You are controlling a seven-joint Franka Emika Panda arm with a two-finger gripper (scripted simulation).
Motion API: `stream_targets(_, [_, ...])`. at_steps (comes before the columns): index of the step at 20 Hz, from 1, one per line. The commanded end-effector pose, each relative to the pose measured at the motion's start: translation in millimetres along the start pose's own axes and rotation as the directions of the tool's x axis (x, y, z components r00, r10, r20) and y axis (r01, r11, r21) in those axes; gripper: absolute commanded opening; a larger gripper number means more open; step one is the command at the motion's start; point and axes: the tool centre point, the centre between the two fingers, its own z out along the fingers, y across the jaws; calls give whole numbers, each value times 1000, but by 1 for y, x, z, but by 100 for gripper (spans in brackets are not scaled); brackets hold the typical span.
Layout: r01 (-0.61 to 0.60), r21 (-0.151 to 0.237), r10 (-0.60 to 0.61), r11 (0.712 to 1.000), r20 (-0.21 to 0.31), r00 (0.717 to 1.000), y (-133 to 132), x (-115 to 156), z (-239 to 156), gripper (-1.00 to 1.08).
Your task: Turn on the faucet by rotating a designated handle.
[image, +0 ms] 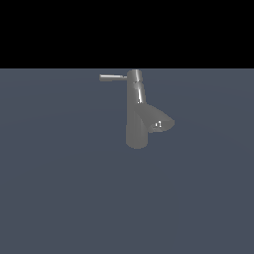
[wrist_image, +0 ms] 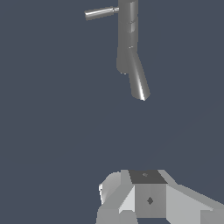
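Grey shiny metal faucet (image: 136, 119) stands upright on the flat blue-grey floor (image: 59, 198), a little above the middle of the exterior view. Thick cylindrical body, short open-ended spout (image: 159, 120) branching off toward the exterior view's right, narrower cap on top.

The thin straight grey metal rod handle (image: 113, 77) sticks out level from that cap toward the exterior view's left, opposite the spout. I read this placement as helpful: the rod has free space all round it, so a push on its outer end should swing it about the faucet's upright axis without fouling the spout.

The arm does not show in the exterior view. In the wrist view I see only the white and grey blocky body of the gripper (wrist_image: 146, 197) at the frame's edge; its fingertips are cut off, so I cannot tell whether the hand is wide or narrow. Nothing is visibly held.

Gripper is well apart from the faucet, with bare floor between. My judgement: approach not yet begun, handle untouched. Next move calls for closing on the rod's free end, not the cap.
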Motion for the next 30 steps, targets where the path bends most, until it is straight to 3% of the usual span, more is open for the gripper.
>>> stream_targets(1, [0, 0, 0, 1000, 0, 1000, 0, 0, 0, -100])
stream_targets(9, [1, 11, -1, 1000, -45, 999, -6, 5, -14, -100])
stream_targets(17, [-8, 8, 8, 1000, -44, 999, -6, 7, -14, -100])
stream_targets(30, [-152, -37, 151, 988, -30, 988, -7, 46, -10, -100])
